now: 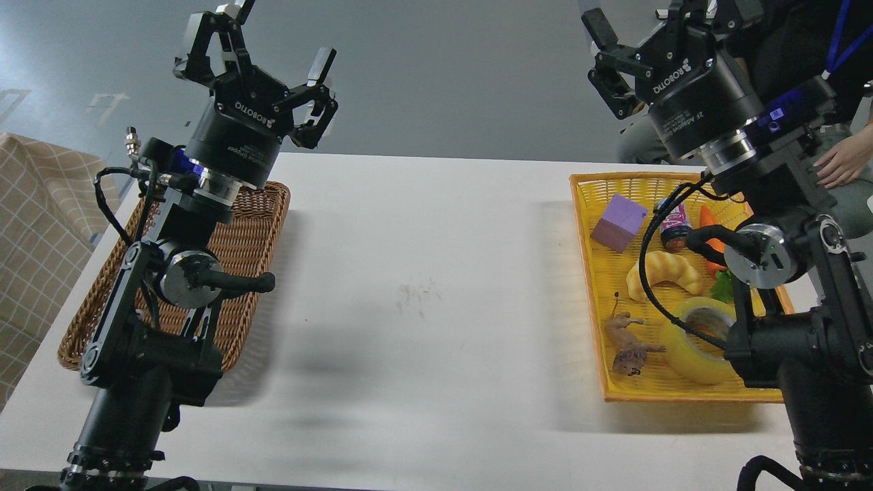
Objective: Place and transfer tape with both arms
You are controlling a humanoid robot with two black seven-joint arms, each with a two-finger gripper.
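The tape [692,349], a translucent yellow roll with a grey-brown core, lies flat in the near part of the yellow basket [585,225] on the right of the white table. My right arm and a black cable cover its right side. High above the basket's far edge, my right gripper [641,24] is open and holds nothing; its upper finger is cut off by the frame's top. On the left, my left gripper [278,41] is raised above the far end of the brown wicker basket [256,239], with its fingers spread wide and nothing between them.
The yellow basket also holds a purple block [619,221], a small bottle [675,230], a carrot [709,218], a pale croissant [665,273] and a brown toy animal [627,344]. A person's hand [846,160] rests at the back right. Checked cloth [34,204] lies left of the table.
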